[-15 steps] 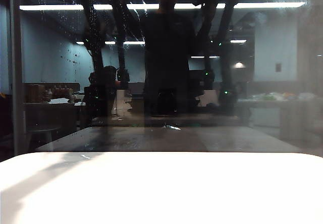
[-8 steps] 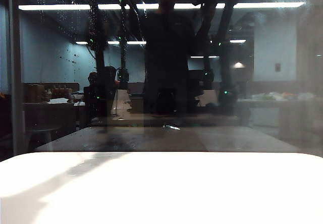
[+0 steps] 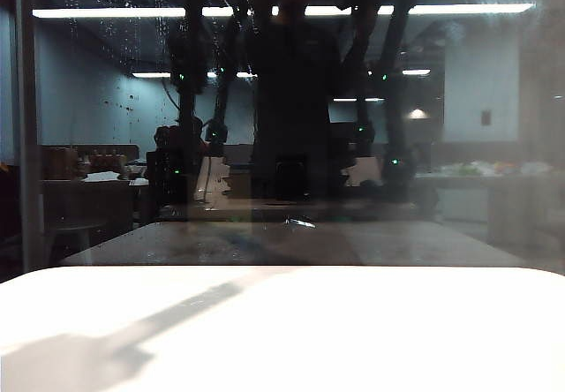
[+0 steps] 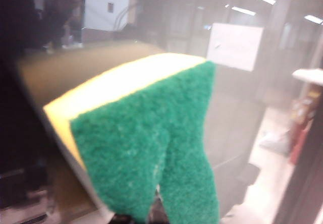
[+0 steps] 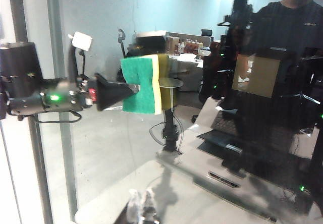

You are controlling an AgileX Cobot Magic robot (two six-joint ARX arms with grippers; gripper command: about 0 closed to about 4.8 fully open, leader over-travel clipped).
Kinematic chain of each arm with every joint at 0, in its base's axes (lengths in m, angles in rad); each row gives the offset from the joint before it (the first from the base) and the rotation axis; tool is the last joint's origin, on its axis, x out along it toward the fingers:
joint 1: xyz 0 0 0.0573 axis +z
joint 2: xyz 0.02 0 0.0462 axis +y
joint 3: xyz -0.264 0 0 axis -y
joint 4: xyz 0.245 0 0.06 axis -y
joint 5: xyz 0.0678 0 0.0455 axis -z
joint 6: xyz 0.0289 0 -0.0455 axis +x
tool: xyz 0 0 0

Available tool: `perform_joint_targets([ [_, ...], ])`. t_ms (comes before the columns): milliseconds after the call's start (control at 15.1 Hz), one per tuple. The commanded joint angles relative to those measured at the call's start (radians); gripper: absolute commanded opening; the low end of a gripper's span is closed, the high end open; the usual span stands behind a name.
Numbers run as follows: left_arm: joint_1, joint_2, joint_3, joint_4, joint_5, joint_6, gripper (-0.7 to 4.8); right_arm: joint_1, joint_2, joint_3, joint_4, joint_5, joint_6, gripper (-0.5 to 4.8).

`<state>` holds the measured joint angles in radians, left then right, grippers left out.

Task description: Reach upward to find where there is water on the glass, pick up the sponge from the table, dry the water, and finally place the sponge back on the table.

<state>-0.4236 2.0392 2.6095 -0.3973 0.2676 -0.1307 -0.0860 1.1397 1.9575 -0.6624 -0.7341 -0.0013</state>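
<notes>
The sponge [image 4: 151, 148], yellow foam with a green scouring face, fills the left wrist view, and my left gripper [image 4: 154, 216] is shut on its lower end. From the right wrist view the left gripper [image 5: 128, 88] holds the sponge [image 5: 141, 85] level and high up, its yellow side against the glass [image 5: 101, 148], with a dim mirror image beside it. My right gripper [image 5: 143, 209] hangs about as high, fingers together and holding nothing. In the exterior view, water [image 3: 132, 17] speckles the upper left of the glass [image 3: 459, 145]. The white table [image 3: 353, 339] lies below. No gripper shows directly there.
A grey vertical frame strip [image 3: 26, 118] borders the glass on the left. The pane mirrors both arms, a standing person and bright ceiling light bars. An arm's shadow [image 3: 150, 330] lies across the left of the table.
In the exterior view the left arm's reflection has swung to the right along the top of the glass. Its shadow on the table has grown and moved right. The right arm's reflection has stayed put.
</notes>
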Motion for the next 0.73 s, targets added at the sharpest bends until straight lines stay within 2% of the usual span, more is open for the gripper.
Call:
perform_joint_targets([
  [66,0.039,-0.029,0.008,-0.001,-0.050,0.011,-0.06,0.000,-0.004,0.004,0.017,-0.001,0.001,-0.05],
  [199,0.090,-0.058,0.008,-0.045,-0.080,0.011,-0.06,0.000,-0.003,0.004,0.017,-0.001,0.001,-0.05],
  [265,0.150,-0.082,0.008,-0.082,-0.089,0.011,-0.06,0.000,-0.003,0.004,0.029,-0.001,0.001,-0.05],
  [596,0.332,-0.141,0.008,-0.220,-0.089,0.032,-0.06,0.000,-0.003,0.004,0.070,-0.001,0.001,-0.05],
  [729,0.411,-0.165,0.008,-0.230,-0.088,0.034,-0.06,0.000,-0.003,0.004,0.069,-0.002,0.001,-0.05],
])
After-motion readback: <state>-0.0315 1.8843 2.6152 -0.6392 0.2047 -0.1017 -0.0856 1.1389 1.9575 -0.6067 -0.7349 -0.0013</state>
